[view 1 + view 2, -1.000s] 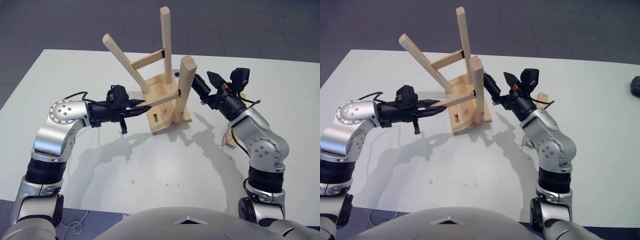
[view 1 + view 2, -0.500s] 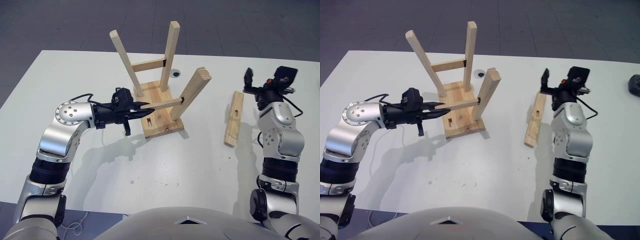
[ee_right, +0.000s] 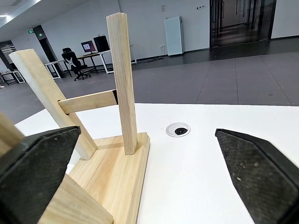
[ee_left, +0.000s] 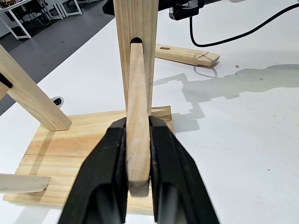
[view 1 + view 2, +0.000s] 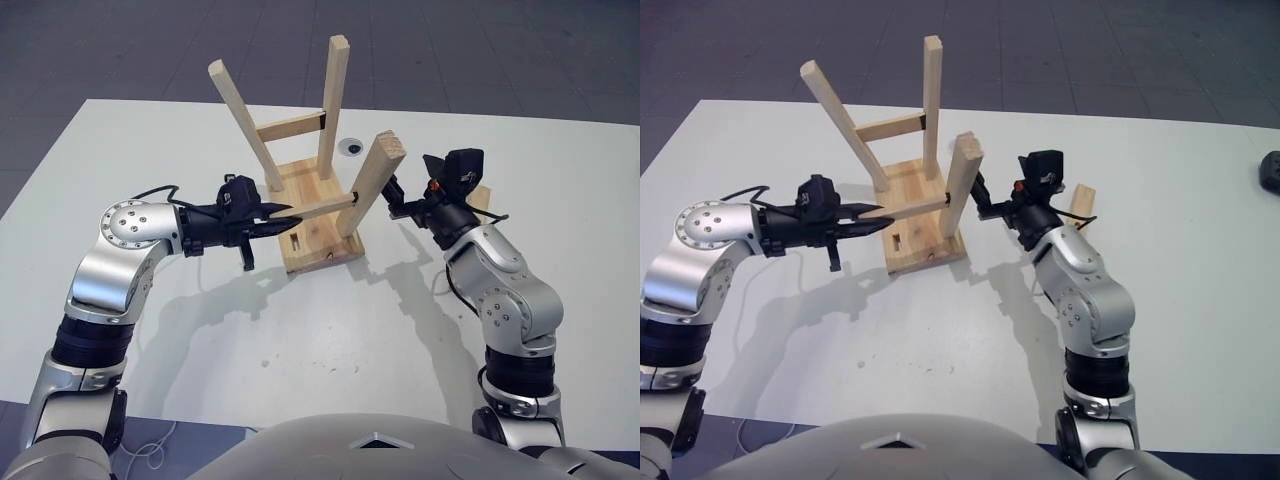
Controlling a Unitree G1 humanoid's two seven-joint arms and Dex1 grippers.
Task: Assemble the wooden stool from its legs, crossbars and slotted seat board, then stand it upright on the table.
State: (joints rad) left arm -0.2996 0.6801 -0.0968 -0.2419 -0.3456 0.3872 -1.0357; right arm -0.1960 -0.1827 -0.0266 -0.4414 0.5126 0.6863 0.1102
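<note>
The slotted seat board lies flat on the white table with its legs pointing up. Two rear legs stand in it, joined by a crossbar. A third leg leans at the front right. A second crossbar is plugged into that leg's slot. My left gripper is shut on this crossbar's free end. My right gripper is open, jaws wide apart, right beside the third leg. A loose leg lies on the table behind my right arm.
A round cable hole sits in the table just behind the seat board. A dark object rests at the far right table edge. A black cable runs over the table near the loose leg.
A second ago the stool was tipped up with my right gripper at the third leg. The seat then dropped flat, the right arm swung out right, and now it is back beside that leg.
</note>
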